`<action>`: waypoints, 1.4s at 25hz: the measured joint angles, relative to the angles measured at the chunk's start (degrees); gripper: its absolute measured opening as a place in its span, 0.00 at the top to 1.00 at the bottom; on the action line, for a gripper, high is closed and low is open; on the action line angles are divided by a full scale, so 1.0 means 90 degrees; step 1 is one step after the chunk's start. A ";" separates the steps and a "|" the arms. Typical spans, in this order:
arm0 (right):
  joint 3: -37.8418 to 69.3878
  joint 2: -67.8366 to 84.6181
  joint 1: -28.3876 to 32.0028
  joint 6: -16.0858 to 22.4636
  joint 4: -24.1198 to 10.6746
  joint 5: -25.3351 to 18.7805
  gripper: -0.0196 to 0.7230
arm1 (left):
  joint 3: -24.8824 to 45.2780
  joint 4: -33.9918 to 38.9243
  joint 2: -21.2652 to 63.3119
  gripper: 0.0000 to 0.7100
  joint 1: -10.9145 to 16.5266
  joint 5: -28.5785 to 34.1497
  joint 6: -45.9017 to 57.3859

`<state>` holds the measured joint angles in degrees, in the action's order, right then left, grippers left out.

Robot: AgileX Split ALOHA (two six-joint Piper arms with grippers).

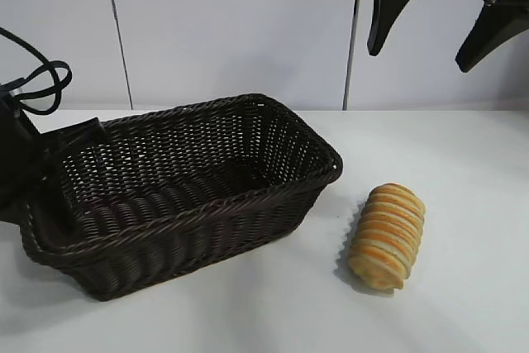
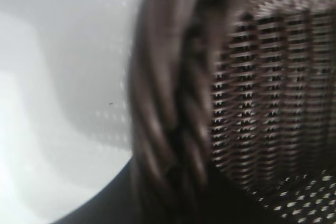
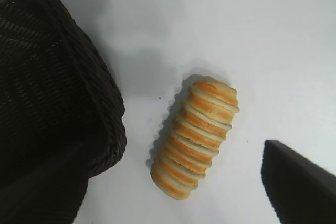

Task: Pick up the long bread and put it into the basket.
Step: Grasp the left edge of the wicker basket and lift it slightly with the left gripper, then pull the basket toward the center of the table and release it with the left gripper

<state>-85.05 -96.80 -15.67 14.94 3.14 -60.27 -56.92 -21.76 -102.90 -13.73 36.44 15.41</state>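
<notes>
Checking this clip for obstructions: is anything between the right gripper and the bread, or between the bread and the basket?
Nothing visible. The right gripper hangs open above the bread, with only bare table between the bread and the basket; its near wall must be cleared.

Rough woven wicker basket, ridged crusty bread, smooth matt table

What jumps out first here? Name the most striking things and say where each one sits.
The big dark woven basket fills the left half of the white table, empty inside. Beside it on the right, apart from its rim, lies the golden ridged bread. High above the bread hangs the right gripper, open, while the left gripper is down at the basket's left end.
</notes>
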 joint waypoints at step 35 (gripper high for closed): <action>0.0000 0.0000 0.0000 -0.0005 0.0017 0.0000 0.11 | -0.2441 0.0125 -0.1272 0.86 0.0006 0.1752 -0.2104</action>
<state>-85.05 -96.80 -15.67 14.89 3.29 -60.27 -78.88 -20.64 -114.36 -13.67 52.21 -3.53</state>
